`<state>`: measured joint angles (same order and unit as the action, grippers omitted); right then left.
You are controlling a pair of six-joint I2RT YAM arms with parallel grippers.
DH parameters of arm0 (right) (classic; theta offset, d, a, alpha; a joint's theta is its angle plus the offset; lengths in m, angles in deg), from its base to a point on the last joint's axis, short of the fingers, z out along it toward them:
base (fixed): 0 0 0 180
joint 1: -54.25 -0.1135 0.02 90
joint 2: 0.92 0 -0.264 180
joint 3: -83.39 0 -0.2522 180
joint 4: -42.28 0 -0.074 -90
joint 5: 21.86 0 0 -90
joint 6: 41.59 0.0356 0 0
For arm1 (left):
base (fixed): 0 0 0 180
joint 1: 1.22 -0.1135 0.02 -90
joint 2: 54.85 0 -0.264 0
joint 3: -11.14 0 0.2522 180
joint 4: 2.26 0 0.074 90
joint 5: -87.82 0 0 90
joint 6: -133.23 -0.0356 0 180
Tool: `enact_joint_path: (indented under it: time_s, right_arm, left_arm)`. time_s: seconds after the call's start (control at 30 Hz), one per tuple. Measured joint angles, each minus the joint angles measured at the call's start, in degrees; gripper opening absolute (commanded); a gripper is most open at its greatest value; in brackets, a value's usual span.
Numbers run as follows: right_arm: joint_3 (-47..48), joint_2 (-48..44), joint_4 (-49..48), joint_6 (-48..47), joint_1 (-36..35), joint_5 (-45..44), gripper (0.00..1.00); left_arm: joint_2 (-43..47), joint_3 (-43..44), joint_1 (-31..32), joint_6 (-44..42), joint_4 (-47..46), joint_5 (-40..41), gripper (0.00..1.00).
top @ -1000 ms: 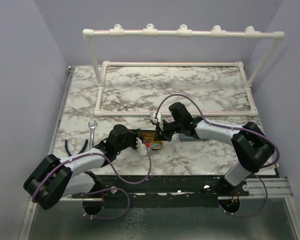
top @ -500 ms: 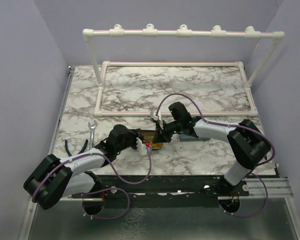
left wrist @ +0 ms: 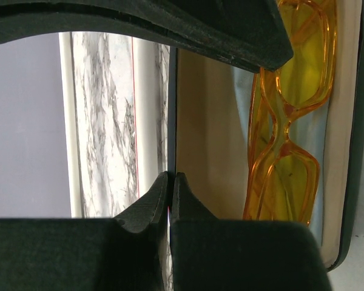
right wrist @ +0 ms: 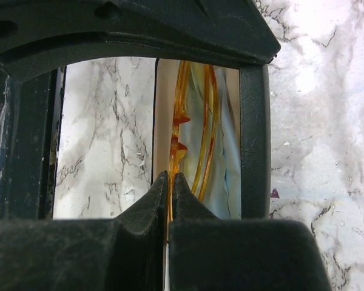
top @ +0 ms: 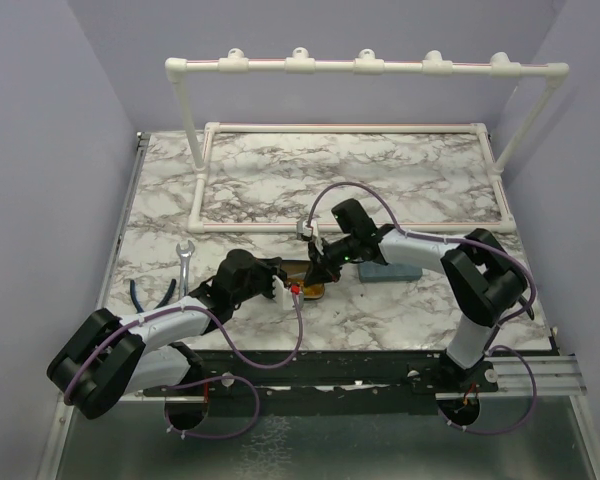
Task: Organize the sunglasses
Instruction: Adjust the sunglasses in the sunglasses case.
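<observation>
Inside open case point(left wrist: 200, 121): translucent yellow-orange sunglasses point(left wrist: 285, 139), angular lenses; right gripper point(right wrist: 170, 179) pinches frame, left gripper point(left wrist: 170, 180) clamps case rim.

The sunglasses point(left wrist: 285, 176) are translucent yellow-orange. The case point(left wrist: 206, 121) has a beige lining and dark rim. The table point(top: 380, 180) is white marble veined grey, the pipe frame point(top: 365, 65) white, the walls point(top: 40, 120) lavender.

Soft, even light on the marble table point(top: 400, 180), faint shadows; close-up pincer fingers point(left wrist: 142, 209) dark, slightly blurred.
</observation>
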<state>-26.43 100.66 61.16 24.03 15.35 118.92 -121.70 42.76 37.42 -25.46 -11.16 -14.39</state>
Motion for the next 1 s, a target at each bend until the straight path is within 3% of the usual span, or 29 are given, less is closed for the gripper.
enact_joint_path:
  time_s: [0.53, 0.8, 0.87, 1.0]
  right_arm:
    - [1.4, 1.3, 1.4, 0.7, 0.4, -1.9, 0.02]
    - [1.3, 1.3, -0.6, 3.7, 0.4, -5.5, 0.2]
    - [0.9, 1.3, -1.6, 4.0, 0.4, -6.2, 0.17]
    - [-0.5, 1.3, -3.7, 4.4, 0.4, -6.4, 0.01]
  left_arm:
    - [0.0, 0.0, 0.0, -0.7, -0.2, -0.2, 0.0]
    - [0.0, 0.0, 0.0, -0.9, -0.2, -0.2, 0.0]
    - [0.0, 0.0, 0.0, -0.9, -0.3, -0.2, 0.0]
    - [0.0, 0.0, 0.0, -0.9, -0.4, -0.2, 0.0]
